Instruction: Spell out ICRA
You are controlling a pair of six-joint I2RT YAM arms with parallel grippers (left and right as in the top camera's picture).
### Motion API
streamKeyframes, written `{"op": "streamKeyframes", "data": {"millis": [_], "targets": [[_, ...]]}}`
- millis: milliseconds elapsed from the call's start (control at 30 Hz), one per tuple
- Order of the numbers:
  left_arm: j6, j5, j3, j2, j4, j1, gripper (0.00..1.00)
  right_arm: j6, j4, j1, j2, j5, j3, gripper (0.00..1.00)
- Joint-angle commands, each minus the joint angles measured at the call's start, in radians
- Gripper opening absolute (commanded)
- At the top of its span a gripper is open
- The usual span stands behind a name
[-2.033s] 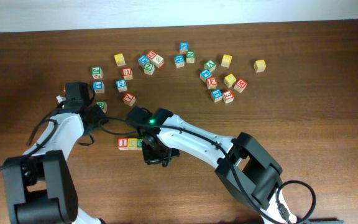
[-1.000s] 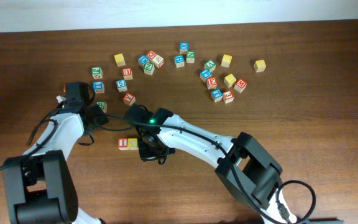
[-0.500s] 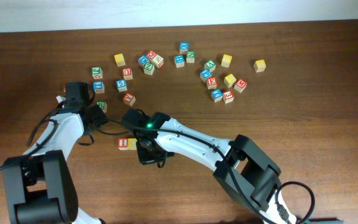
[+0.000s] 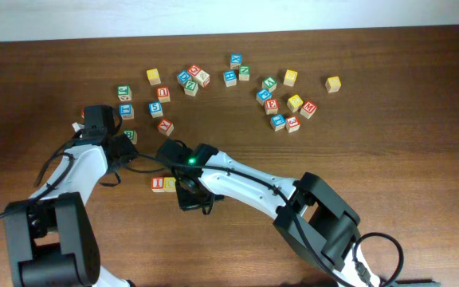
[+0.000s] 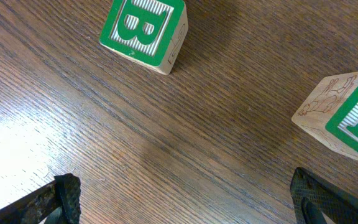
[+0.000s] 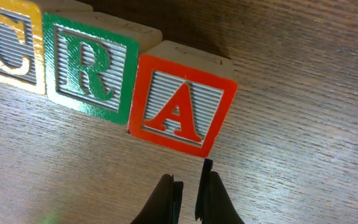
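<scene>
In the right wrist view a yellow C block (image 6: 5,43), a green R block (image 6: 89,68) and a red A block (image 6: 179,106) lie side by side in a row; the A sits slightly askew. My right gripper (image 6: 188,190) is shut and empty, just in front of the A block without touching it. From overhead, the red I block (image 4: 158,183) and the C block (image 4: 170,183) show; the right wrist (image 4: 190,191) hides the R and A. My left gripper (image 5: 185,199) is open and empty over bare wood near a green B block (image 5: 145,31).
Several loose letter blocks lie scattered at the back: a group around (image 4: 194,78), another around (image 4: 285,104), and a yellow one (image 4: 333,83). A second green block (image 5: 347,118) lies right of the left gripper. The left arm (image 4: 94,151) rests at the left.
My right wrist has shifted a little to the left over the row of blocks. The left arm has not moved.
</scene>
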Motion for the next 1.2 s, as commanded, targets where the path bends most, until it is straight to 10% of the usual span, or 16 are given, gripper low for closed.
{"op": "streamKeyframes", "data": {"millis": [0, 1167], "targets": [[-0.002, 0.000, 0.010, 0.008, -0.001, 0.002, 0.99, -0.007, 0.000, 0.002, 0.004, 0.031, -0.009, 0.06], [-0.002, 0.000, 0.010, 0.008, -0.001, 0.002, 0.99, 0.019, 0.124, 0.005, 0.004, 0.039, -0.064, 0.11]]}}
